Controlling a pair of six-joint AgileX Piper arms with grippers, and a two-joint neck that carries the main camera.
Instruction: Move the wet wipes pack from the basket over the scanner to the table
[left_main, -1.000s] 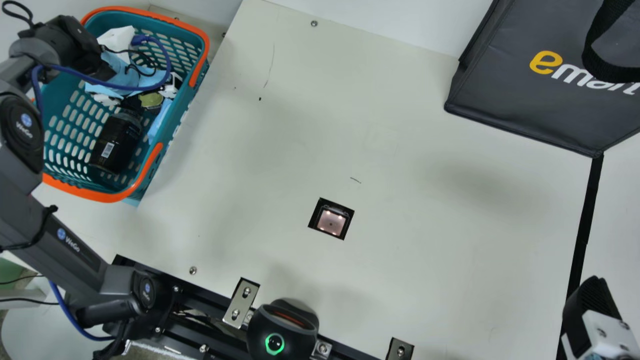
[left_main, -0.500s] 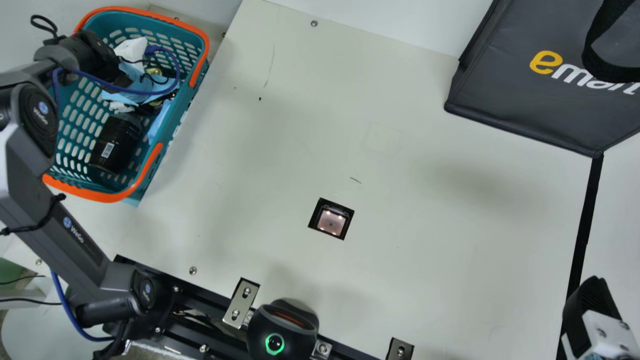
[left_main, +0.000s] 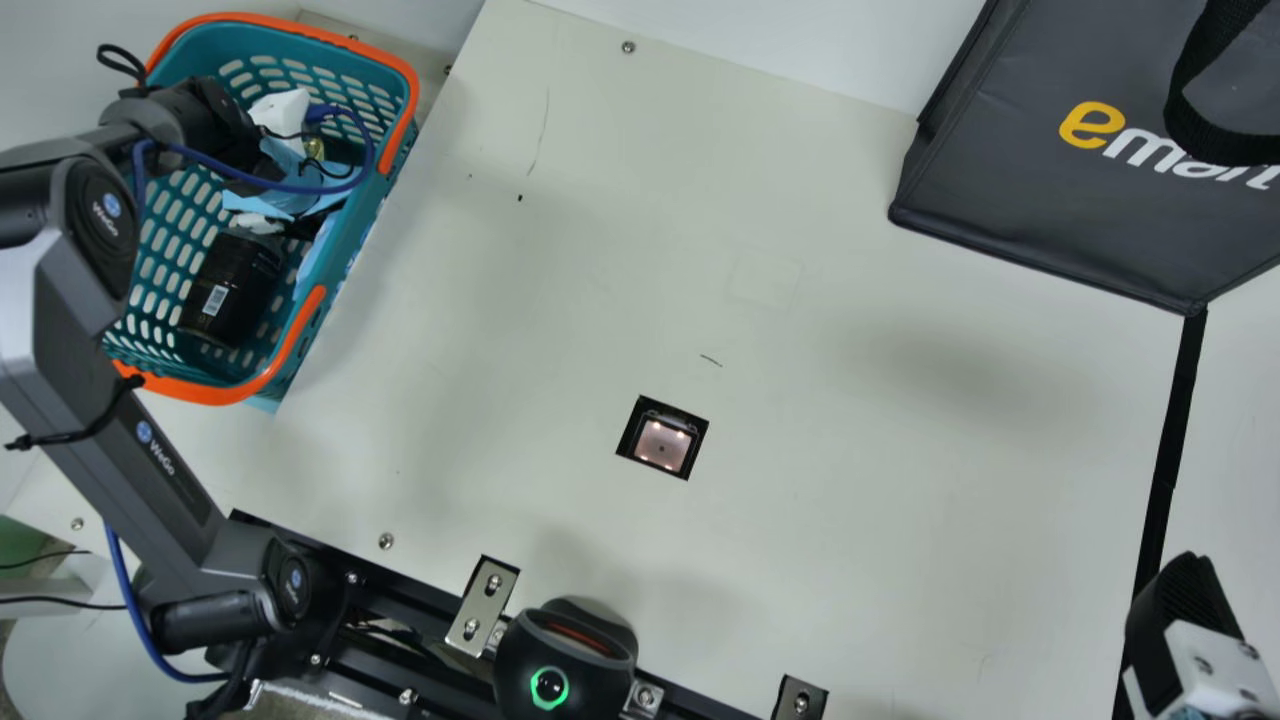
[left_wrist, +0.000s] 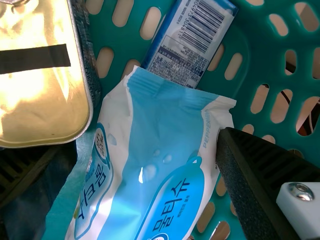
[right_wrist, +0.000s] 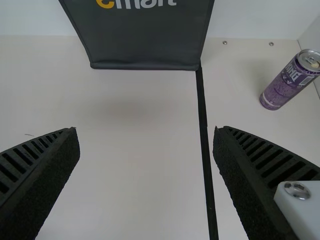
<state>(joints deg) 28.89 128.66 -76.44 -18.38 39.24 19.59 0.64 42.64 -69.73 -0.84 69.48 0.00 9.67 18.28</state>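
Left wrist view | basket: wet wipes pack between spread left fingers, gold tin | right fingers apart

The wet wipes pack is showing glossy plastic film. A tin is gleaming, smooth metal. The basket is looking like smooth plastic, the bench smooth and matt.

Past the basket's rim the table lies open, but a gold tin seems to crowd the pack.
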